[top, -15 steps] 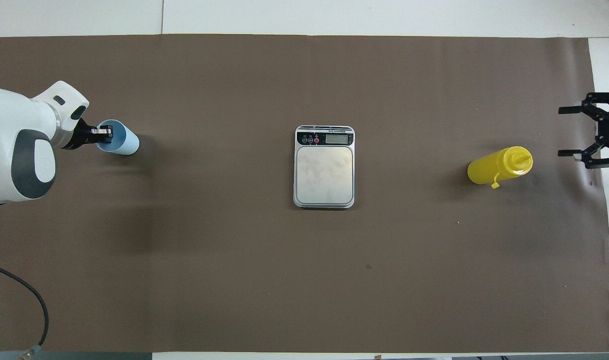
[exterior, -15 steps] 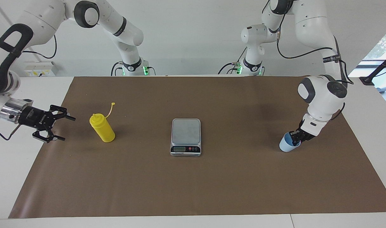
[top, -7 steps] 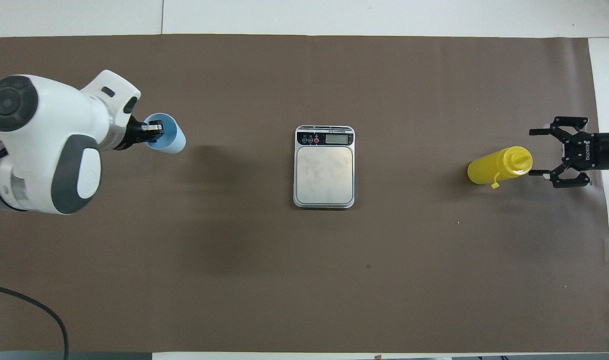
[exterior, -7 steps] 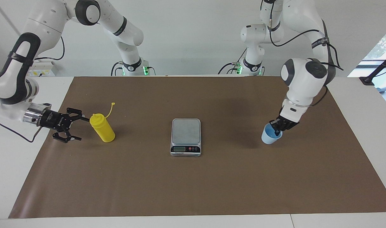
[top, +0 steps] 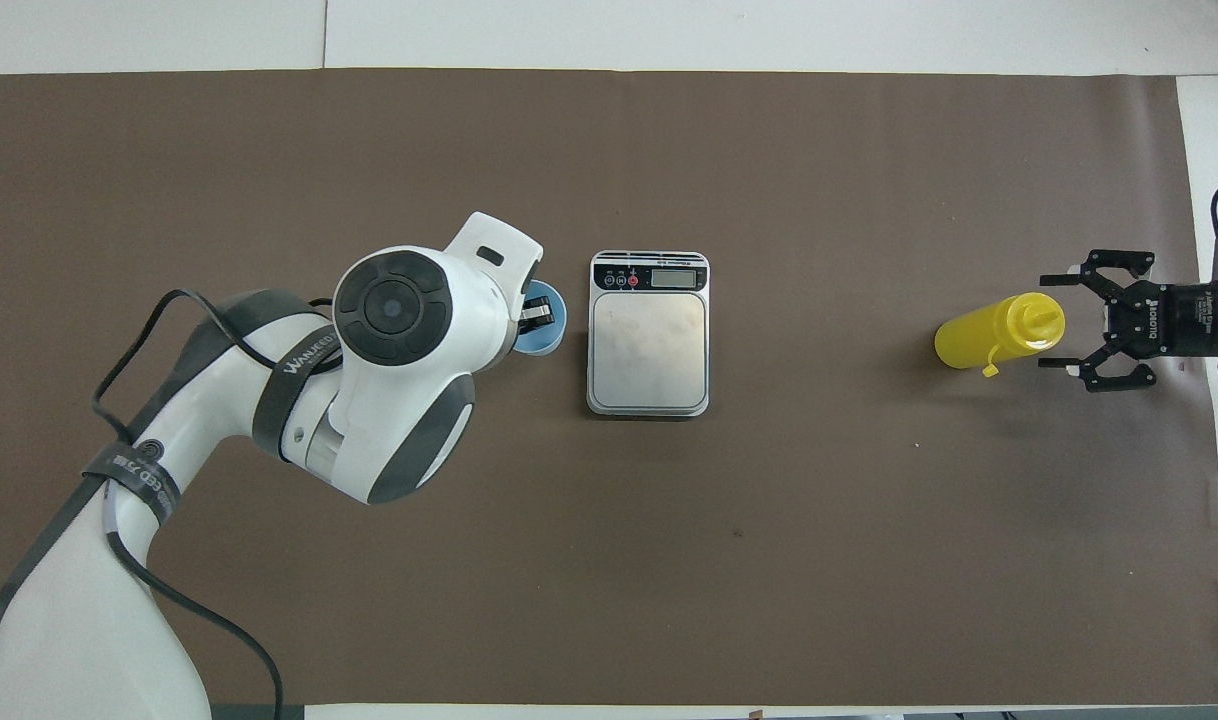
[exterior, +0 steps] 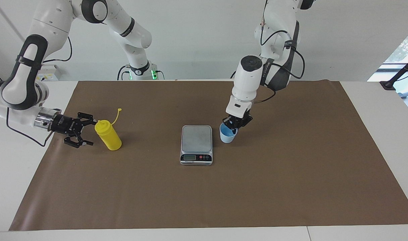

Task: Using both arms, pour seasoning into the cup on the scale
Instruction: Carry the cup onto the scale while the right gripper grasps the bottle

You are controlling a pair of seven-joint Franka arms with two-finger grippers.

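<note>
The left gripper (exterior: 233, 124), bent steeply down at centre frame, pinches the small light-blue tapered cup (exterior: 228, 134) beside the flat silver scale (exterior: 196, 144). The right gripper (exterior: 84, 133), level at the frame's left, gapes beside the yellow plastic squeeze bottle (exterior: 108, 135). Brown paper (exterior: 224, 194) covers the white table (exterior: 385, 110).

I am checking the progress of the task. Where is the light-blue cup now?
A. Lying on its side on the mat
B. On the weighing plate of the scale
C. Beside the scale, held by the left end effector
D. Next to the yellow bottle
C: the light-blue cup hangs from the left end effector beside the scale, whose plate is bare.
</note>
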